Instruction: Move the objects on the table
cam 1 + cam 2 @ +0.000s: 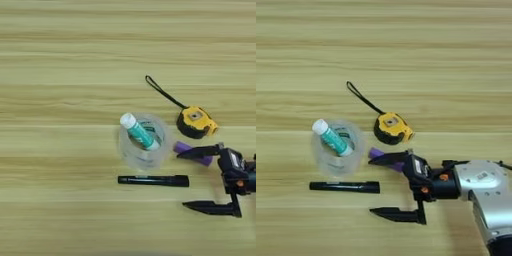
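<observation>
Even, bright, diffuse light covers the tabletop [60, 50]; shadows are faint and short, hugging the marker [153, 180] and tape measure [197, 121]; both views are soft, with fine detail smeared; a pale sheen lies on the silver forearm [488, 192]; no harsh glare.

purple cylinder [376, 153] mostly hidden behind end effector [378, 186], forearm [488, 192] cut off btm-right
</observation>
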`<action>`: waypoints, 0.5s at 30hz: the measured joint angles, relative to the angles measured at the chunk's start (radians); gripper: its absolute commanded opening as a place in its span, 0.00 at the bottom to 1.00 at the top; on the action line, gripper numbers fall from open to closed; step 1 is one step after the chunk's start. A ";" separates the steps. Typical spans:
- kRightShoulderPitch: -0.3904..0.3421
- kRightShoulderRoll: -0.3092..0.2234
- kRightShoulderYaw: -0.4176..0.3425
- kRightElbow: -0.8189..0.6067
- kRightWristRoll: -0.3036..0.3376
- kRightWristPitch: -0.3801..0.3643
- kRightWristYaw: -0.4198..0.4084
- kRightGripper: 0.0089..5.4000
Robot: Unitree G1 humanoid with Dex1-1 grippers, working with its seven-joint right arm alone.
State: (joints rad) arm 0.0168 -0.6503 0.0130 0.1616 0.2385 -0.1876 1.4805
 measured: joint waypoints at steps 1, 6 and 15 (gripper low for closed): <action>0.000 0.000 0.003 0.002 -0.002 -0.001 -0.006 1.00; -0.008 0.008 0.020 0.020 -0.019 -0.013 -0.036 0.89; -0.013 0.017 0.053 0.038 -0.047 -0.022 -0.055 0.72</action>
State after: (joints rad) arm 0.0037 -0.6334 0.0664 0.2000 0.1918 -0.2097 1.4258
